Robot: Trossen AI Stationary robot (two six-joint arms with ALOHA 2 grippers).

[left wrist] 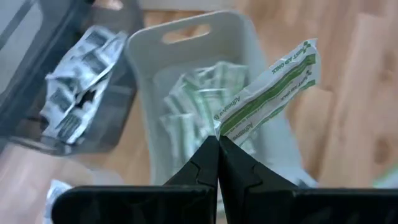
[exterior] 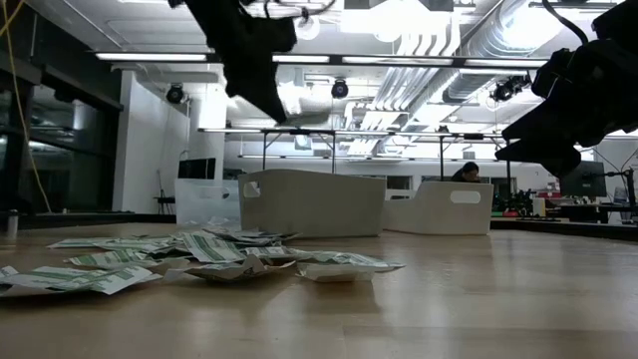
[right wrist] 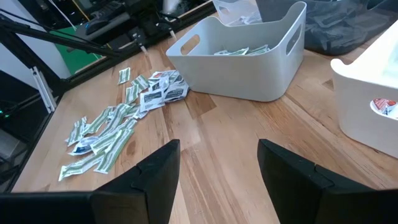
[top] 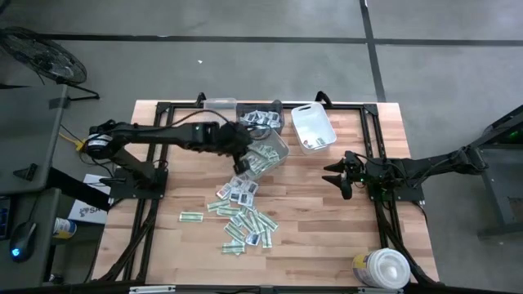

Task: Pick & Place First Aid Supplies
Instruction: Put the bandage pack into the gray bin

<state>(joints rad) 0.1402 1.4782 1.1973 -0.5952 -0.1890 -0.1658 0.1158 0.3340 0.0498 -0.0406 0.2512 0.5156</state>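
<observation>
First aid supplies lie in a loose pile [top: 241, 214] [right wrist: 118, 124] on the wooden table, green-and-white strips mixed with squarish white packets. My left gripper [left wrist: 218, 140] [top: 242, 166] hangs above the near end of a light grey bin [top: 270, 155] and is shut on one green-and-white strip [left wrist: 267, 87]. More such strips lie in that bin [left wrist: 199, 99]. Squarish white packets [left wrist: 81, 87] fill a dark bin [top: 261, 118] beside it. My right gripper [right wrist: 217, 155] [top: 333, 175] waits open at the table's right, with nothing between its fingers. My left gripper pinches the strip's one end [left wrist: 227, 127] between its two fingertips. The fingers slant down from the table's left side toward the grey bin. The strip sticks out past the fingertips and is lifted clear above the bin's contents.
A clear bin [top: 221, 106] stands at the far edge, left of the dark one. A white bin [top: 313, 128] [right wrist: 367, 99] stands to the right of the grey bin. A big round white tub [top: 384, 268] sits at the near right corner. Black frame rails [top: 376, 147] run along the table's sides.
</observation>
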